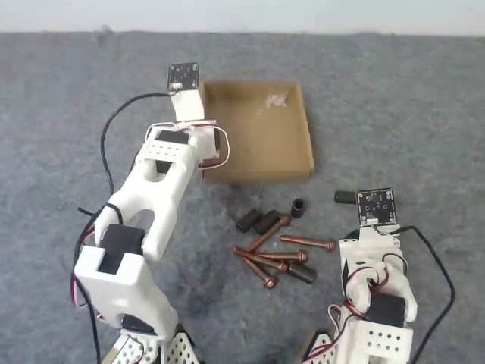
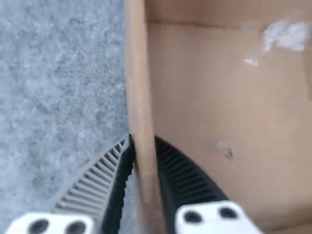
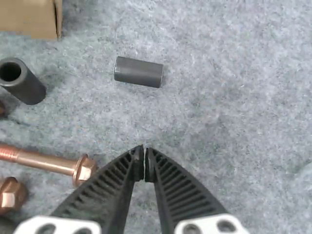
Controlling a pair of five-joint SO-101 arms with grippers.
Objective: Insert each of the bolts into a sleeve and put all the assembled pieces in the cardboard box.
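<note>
My left gripper is shut on the left wall of the cardboard box, one finger inside and one outside. The box holds no bolts or sleeves, just a white scrap. Several copper bolts lie crossed on the carpet below the box, with dark sleeves beside them and one sleeve upright. My right gripper is shut on nothing, just above the carpet. A lying sleeve is a short way ahead of it, an upright sleeve and a bolt off to one side.
Grey carpet covers the table. Another sleeve lies at the near end of the bolt pile, and one lies by the right arm's camera board. The box corner shows beyond the upright sleeve.
</note>
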